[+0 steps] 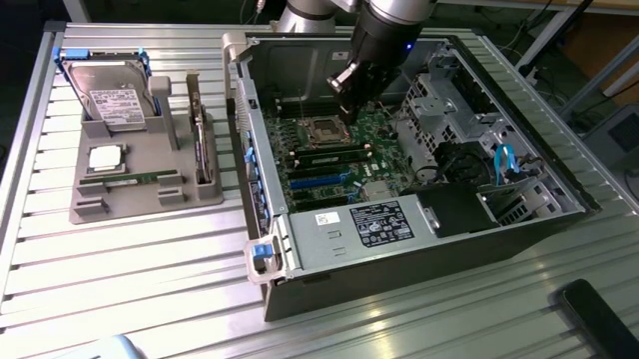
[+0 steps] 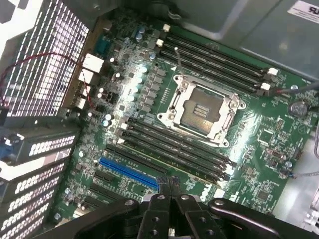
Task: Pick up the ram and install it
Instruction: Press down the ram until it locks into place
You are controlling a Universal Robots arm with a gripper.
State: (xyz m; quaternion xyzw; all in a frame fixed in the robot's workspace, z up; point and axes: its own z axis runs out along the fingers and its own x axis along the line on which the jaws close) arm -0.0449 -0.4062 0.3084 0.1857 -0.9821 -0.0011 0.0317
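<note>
One ram stick (image 1: pixel 130 178), thin and green, lies flat in the grey holder (image 1: pixel 95 209) on the exterior view's left, outside the case. Another long green strip (image 1: pixel 328 156) sits among the memory slots just below the processor socket (image 1: pixel 325 132); it looks like a seated stick. My gripper (image 1: pixel 348 105) hangs inside the open computer case, over the motherboard's upper part near the socket. In the wrist view its fingertips (image 2: pixel 165 185) are pressed together above the dark slots (image 2: pixel 174 144) beside the empty socket (image 2: pixel 202 107), with nothing between them.
The holder also carries a hard drive (image 1: pixel 115 93), a square silver processor chip (image 1: pixel 107 158) and an upright expansion card (image 1: pixel 202 142). The case wall (image 1: pixel 239 112), drive cage (image 1: pixel 450 97) and power supply (image 1: pixel 375 221) hem in the motherboard. The slatted metal table (image 1: pixel 130 277) surrounds the case.
</note>
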